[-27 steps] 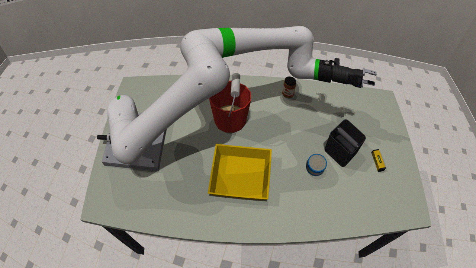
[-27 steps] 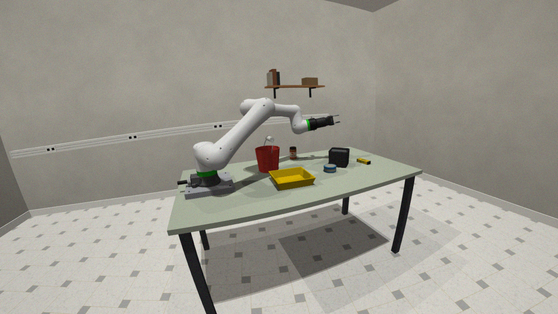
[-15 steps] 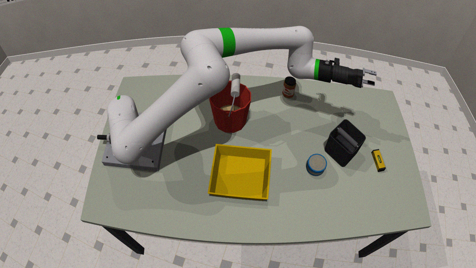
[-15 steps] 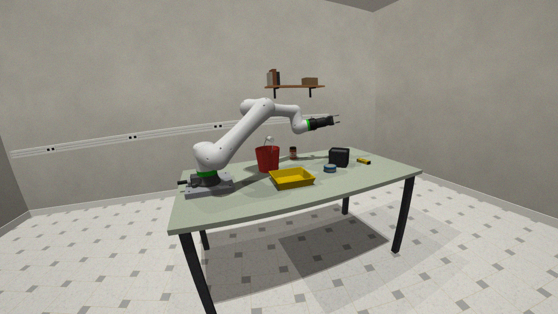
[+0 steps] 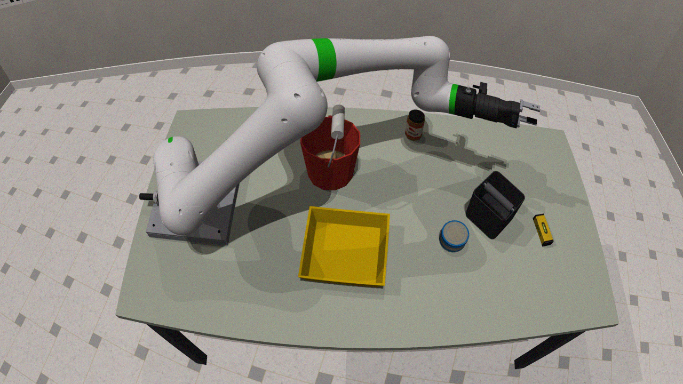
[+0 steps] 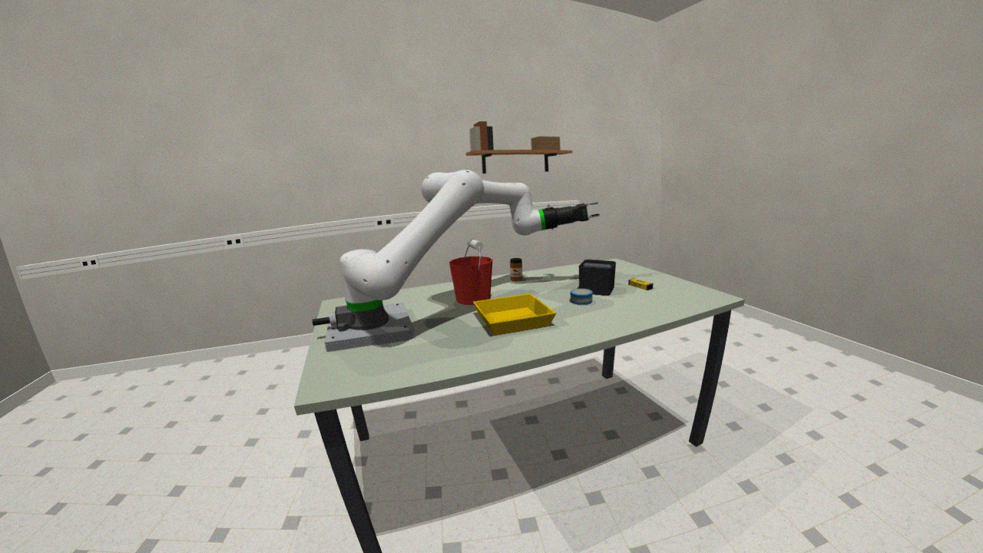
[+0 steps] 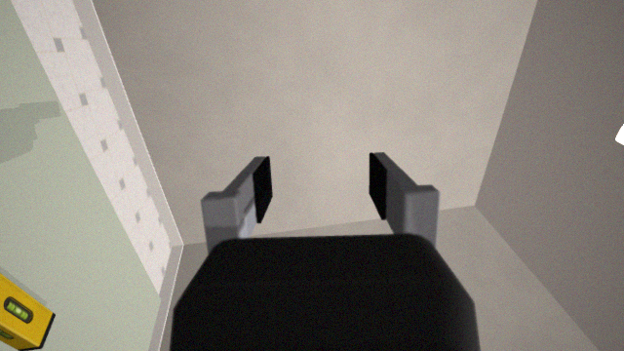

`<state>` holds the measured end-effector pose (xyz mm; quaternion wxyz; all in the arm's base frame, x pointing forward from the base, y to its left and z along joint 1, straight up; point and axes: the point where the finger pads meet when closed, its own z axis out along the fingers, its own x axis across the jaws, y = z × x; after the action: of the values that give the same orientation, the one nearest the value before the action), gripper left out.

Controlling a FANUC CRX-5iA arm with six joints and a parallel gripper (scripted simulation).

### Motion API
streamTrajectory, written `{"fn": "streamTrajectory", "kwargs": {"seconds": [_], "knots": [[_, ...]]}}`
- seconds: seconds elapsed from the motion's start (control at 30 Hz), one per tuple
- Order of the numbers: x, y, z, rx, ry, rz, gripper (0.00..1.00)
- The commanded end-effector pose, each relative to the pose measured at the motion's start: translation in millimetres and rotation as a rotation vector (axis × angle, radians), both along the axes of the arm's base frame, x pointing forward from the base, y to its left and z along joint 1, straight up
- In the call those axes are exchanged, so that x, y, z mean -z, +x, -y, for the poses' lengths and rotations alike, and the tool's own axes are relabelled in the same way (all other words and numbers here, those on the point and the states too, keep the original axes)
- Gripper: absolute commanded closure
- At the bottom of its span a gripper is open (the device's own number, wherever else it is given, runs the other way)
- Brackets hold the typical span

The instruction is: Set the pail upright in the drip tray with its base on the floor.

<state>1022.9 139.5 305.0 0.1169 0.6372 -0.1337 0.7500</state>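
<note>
Top: raised, close, angled steeply down across the table (image 5: pixel 353 315) (image 6: pixel 439 368) (image 7: pixel 97 273). Exterior: farther back, slightly above table height, facing walls and shelf (image 6: pixel 518 151). Wrist: mounted behind the gripper (image 5: pixel 529 113) (image 6: pixel 595 210) (image 7: pixel 320 187), facing past its fingers. Top and exterior share the whole arm.

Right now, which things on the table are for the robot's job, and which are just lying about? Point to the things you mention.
For the job:
- red pail (image 5: pixel 330 173) (image 6: pixel 471 283)
- yellow drip tray (image 5: pixel 349 253) (image 6: pixel 515 317)

Just lying about:
- jar with a black lid (image 5: pixel 414 128) (image 6: pixel 516 269)
- round blue-rimmed tin (image 5: pixel 454 235) (image 6: pixel 580 296)
- black bin with a bar across its open top (image 5: pixel 487 217) (image 6: pixel 596 278)
- small yellow spirit level (image 5: pixel 543 229) (image 6: pixel 640 283) (image 7: pixel 26 317)
</note>
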Motion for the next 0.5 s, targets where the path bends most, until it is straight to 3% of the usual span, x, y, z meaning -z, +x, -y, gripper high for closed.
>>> {"fn": "streamTrajectory", "kwargs": {"seconds": [0.0,0.13,0.2,0.27,0.47], "knots": [[-4.2,-14.2,22.3,0.046,0.129,0.011,0.0],[-2.3,-43.5,59.3,0.137,0.361,0.031,0.0],[-2.3,-43.5,59.3,0.137,0.361,0.031,0.0],[1.4,-66.2,81.1,0.204,0.514,0.048,0.0],[11.2,-109.2,111.1,0.326,0.766,0.08,0.0]]}}
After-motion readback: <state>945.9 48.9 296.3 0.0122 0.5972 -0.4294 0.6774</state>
